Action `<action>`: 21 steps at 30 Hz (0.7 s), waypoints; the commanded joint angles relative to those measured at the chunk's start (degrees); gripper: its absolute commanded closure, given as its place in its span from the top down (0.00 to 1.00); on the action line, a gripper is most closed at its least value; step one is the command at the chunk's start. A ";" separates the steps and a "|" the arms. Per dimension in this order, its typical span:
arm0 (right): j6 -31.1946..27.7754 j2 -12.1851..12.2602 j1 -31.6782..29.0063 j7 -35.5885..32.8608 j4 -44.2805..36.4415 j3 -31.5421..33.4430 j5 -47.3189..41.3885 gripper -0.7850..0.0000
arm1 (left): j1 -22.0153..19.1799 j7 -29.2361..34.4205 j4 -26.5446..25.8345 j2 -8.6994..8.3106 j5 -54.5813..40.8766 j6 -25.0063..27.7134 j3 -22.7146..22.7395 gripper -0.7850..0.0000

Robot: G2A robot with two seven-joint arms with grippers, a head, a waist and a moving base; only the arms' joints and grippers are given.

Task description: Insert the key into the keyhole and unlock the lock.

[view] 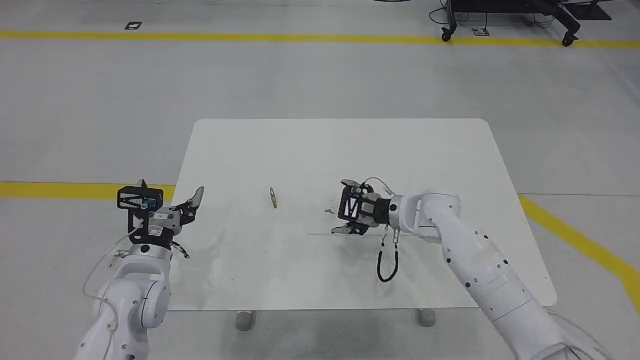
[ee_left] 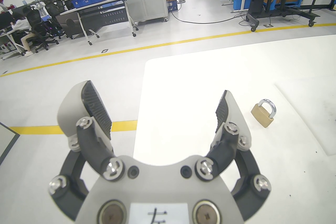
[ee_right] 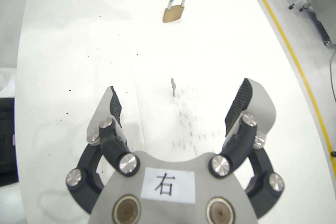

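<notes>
A brass padlock [view: 272, 197] with a silver shackle lies on the left part of the white table [view: 420, 150]. It shows in the left wrist view as the padlock [ee_left: 263, 113] and in the right wrist view as the padlock [ee_right: 173, 11]. A small silver key [ee_right: 172, 86] lies flat on the table, just ahead of my right gripper [ee_right: 179, 91] and between it and the lock. My right gripper [view: 338, 208] is open and holds nothing. My left gripper [view: 190, 215] hangs open and empty at the table's left edge, and the left gripper [ee_left: 157, 97] points toward the back, with the lock off to its right.
A black cable loop [view: 387, 260] hangs from my right arm over the table's front part. Small dark scuff marks [ee_right: 189, 125] dot the surface near the key. Yellow floor lines [view: 300, 37] run around the table.
</notes>
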State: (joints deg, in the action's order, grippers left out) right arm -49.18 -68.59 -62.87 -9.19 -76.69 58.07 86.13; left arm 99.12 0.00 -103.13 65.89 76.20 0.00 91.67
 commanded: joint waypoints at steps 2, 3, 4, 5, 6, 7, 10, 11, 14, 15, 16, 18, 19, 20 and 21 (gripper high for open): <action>-1.49 -0.80 3.82 -1.80 4.56 -2.50 -0.76 0.84 | 0.00 0.00 0.00 0.00 0.00 0.00 0.00 1.00; -2.23 -1.11 5.03 -2.22 6.07 -3.29 -1.46 0.66 | 0.00 0.00 0.00 0.00 0.00 0.00 0.00 1.00; -2.93 -1.43 6.27 -2.69 7.72 -4.00 -2.26 0.61 | 0.00 0.00 0.00 0.00 0.00 0.00 0.00 1.00; -3.44 -1.75 7.52 -3.25 9.32 -4.68 -2.96 0.57 | 0.00 0.00 0.00 0.00 0.00 0.00 0.00 1.00; -3.87 -2.09 8.67 -3.79 10.76 -5.42 -3.64 0.53 | 0.00 0.00 0.00 0.00 0.00 0.00 0.00 1.00; -4.28 -2.45 9.72 -4.18 12.07 -6.19 -4.34 0.52 | 0.00 0.00 0.00 0.00 0.00 0.00 0.00 1.00; -5.47 -3.59 12.50 -5.25 15.40 -8.84 -5.71 0.48 | 0.00 0.00 0.00 0.00 0.00 0.00 0.00 1.00; -5.64 -4.00 13.35 -5.61 16.48 -9.71 -6.15 0.47 | 0.00 0.00 0.00 0.00 0.00 0.00 0.00 1.00; -6.13 -5.28 15.68 -6.45 19.63 -12.27 -7.47 0.45 | 0.00 0.00 0.00 0.00 0.00 0.00 0.00 1.00; -6.26 -5.69 16.35 -6.59 20.66 -13.02 -7.92 0.45 | 0.00 0.00 0.00 0.00 0.00 0.00 0.00 1.00; -6.44 -6.10 17.01 -6.79 21.65 -13.78 -8.29 0.44 | 0.00 0.00 0.00 0.00 0.00 0.00 0.00 1.00; -6.67 -6.91 18.20 -7.50 23.58 -15.20 -9.03 0.45 | 0.00 0.00 0.00 0.00 0.00 0.00 0.00 1.00; -6.64 -7.30 18.75 -7.86 24.44 -15.84 -9.37 0.45 | 0.00 0.00 0.00 0.00 0.00 0.00 0.00 1.00; -6.47 -7.67 19.22 -8.09 25.18 -16.39 -9.71 0.44 | 0.00 0.00 0.00 0.00 0.00 0.00 0.00 1.00; -6.50 -8.00 19.62 -8.14 25.79 -16.90 -10.00 0.41 | 0.00 0.00 0.00 0.00 0.00 0.00 0.00 1.00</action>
State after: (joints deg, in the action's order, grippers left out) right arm -55.73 -76.29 -43.65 -17.26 -51.51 41.64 76.40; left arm 99.12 0.00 -103.13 65.89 76.20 0.00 91.67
